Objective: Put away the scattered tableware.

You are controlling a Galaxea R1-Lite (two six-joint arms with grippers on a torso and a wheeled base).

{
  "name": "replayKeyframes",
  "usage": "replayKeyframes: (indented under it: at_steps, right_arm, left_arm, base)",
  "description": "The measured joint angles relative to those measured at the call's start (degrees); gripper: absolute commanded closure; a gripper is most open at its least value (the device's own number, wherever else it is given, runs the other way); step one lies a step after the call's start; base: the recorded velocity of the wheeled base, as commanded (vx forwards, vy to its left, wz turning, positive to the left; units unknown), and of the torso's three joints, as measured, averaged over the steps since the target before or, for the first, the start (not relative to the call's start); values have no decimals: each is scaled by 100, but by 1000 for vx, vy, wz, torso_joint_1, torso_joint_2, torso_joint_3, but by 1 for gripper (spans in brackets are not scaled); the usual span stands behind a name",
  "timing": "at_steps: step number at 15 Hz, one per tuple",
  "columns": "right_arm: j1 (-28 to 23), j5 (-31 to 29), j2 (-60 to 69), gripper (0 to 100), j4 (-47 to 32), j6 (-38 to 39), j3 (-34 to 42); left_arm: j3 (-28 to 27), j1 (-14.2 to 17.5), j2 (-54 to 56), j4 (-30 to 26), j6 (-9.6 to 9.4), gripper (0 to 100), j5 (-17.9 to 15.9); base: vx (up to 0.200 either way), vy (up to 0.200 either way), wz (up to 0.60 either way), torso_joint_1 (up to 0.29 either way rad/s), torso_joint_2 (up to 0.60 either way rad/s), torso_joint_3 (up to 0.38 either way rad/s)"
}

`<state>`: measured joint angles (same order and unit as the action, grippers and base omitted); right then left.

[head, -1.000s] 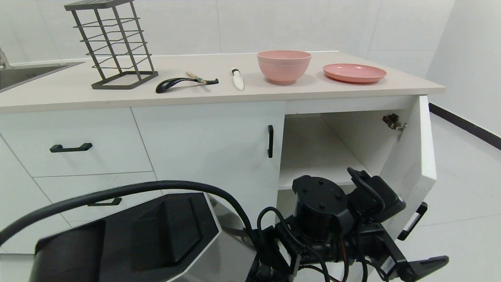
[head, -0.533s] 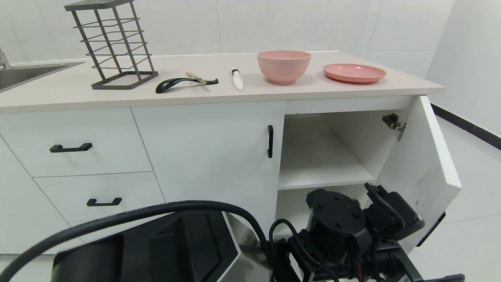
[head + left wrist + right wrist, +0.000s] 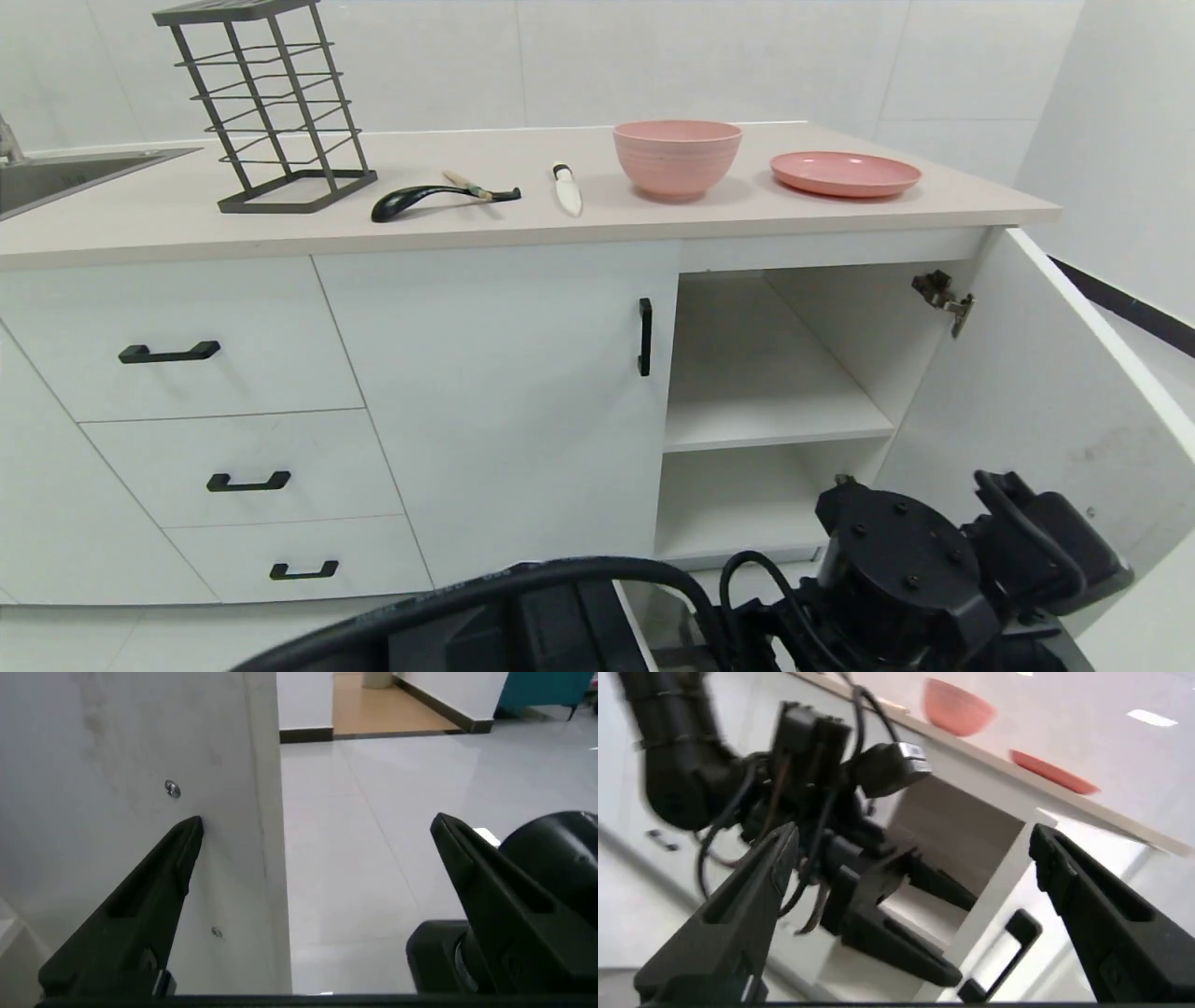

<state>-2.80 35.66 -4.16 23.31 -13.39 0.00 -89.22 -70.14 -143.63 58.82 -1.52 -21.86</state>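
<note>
1. A black wire rack (image 3: 271,103) stands at the left of the counter (image 3: 140,224).
2. To its right lie a black spoon (image 3: 411,198) and a white knife (image 3: 567,189), near each other but apart.
3. Next comes the upright pink bowl (image 3: 677,157), with the pink plate (image 3: 845,173) near it.
4. Below them the cabinet door (image 3: 1046,392) stands open.
5. The left gripper (image 3: 318,826) is spread wide at the door's edge. The right gripper (image 3: 912,840) is also spread and holds nothing.

Cab. door (image 3: 1046,392) cut off at R edge; lower shelf (image 3: 728,523) partly behind arm (image 3: 896,579); bowl (image 3: 960,706) blurred in R wrist view.
</note>
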Motion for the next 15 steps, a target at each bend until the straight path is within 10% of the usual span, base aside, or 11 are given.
replayKeyframes:
  at_steps: [8,15]
  right_arm:
    - [5,-62,11,0,1417,6,0]
    - [61,-46,17,0,1180,20,0]
  left_arm:
    - [-2478,-651,-1269,-1776,27,0,79]
    - [-2183,427,-909,-1580,9,0,319]
  base:
    - [0,0,0,0,0,0]
    - [0,0,0,0,0,0]
